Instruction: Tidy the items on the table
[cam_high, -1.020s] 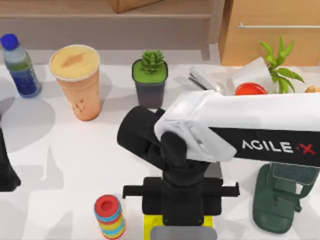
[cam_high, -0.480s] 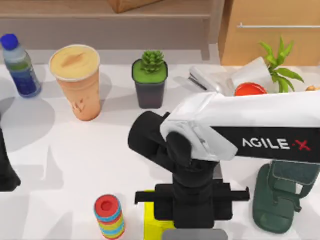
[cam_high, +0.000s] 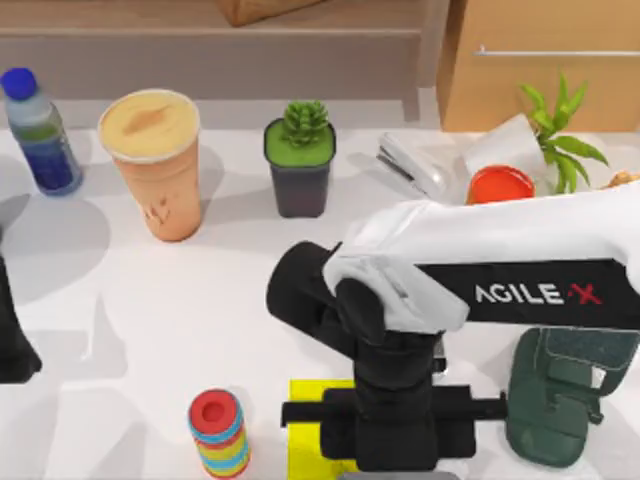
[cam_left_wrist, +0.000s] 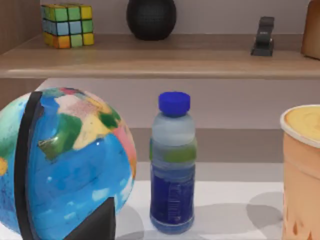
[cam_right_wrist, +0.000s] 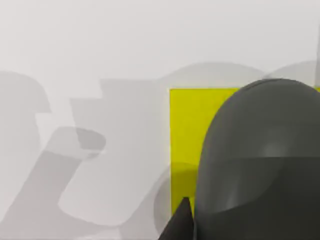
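My right gripper (cam_high: 392, 440) hangs over the front middle of the table (cam_high: 130, 300), shut on the dark grey oval mouse (cam_right_wrist: 260, 160). In the right wrist view the mouse hovers close above a yellow mat (cam_right_wrist: 192, 130) and casts a shadow on it. That mat (cam_high: 312, 425) peeks out from under the gripper in the top view. The tall orange-tan cup (cam_high: 152, 165) with its tan lid stands upright at the back left, far from the gripper, and its rim (cam_left_wrist: 302, 125) also appears in the left wrist view. My left arm (cam_high: 10, 340) is parked at the table's left edge.
A blue-capped water bottle (cam_high: 38, 130) stands left of the cup, beside a globe (cam_left_wrist: 60, 160). A potted succulent (cam_high: 300, 155) sits at the back middle. A stack of coloured rings (cam_high: 220, 435) stands left of the mat. A green object (cam_high: 555, 395), stapler (cam_high: 412, 165) and red bowl (cam_high: 500, 185) lie to the right.
My right gripper has moved toward the table's front edge and a little to the right with the mouse. More of the yellow mat's left part shows now. The left arm has not moved.
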